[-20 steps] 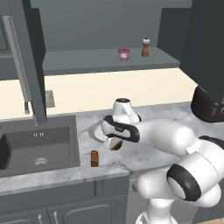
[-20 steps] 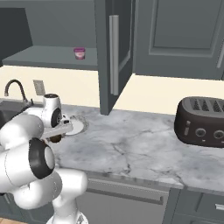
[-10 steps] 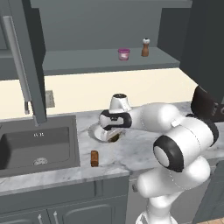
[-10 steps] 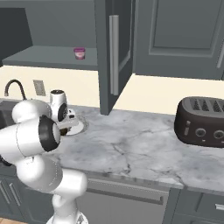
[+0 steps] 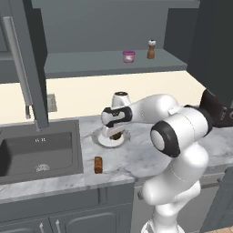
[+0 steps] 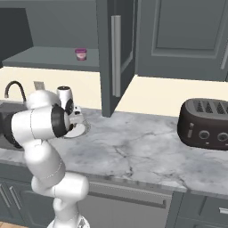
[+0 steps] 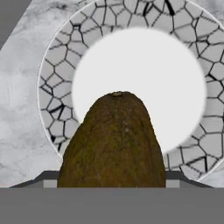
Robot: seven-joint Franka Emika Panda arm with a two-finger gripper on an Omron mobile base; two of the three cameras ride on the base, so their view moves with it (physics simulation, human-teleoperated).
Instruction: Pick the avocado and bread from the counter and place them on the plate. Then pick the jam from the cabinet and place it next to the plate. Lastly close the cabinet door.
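Avocado [image 7: 113, 142] is held in the tool [image 5: 115, 133], its long axis pointing along the tool toward the plate [image 7: 57, 65], whose white centre lies directly beyond its tip. Release onto the plate is judged to be the step in hand. Bread [image 5: 98, 164] is seen on the desk [image 5: 136, 159] near the sink [image 5: 27, 154] from the left base view, and the jam [image 6: 80, 54] on the cabinet shelf from the right base view.

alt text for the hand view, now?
A brown avocado fills the lower centre of the hand camera's view, held over a round plate with a plain white centre and a cracked grey-tile rim. The plate sits on a grey marble counter; the jaws are visible at the bottom edge, on either side of the avocado.
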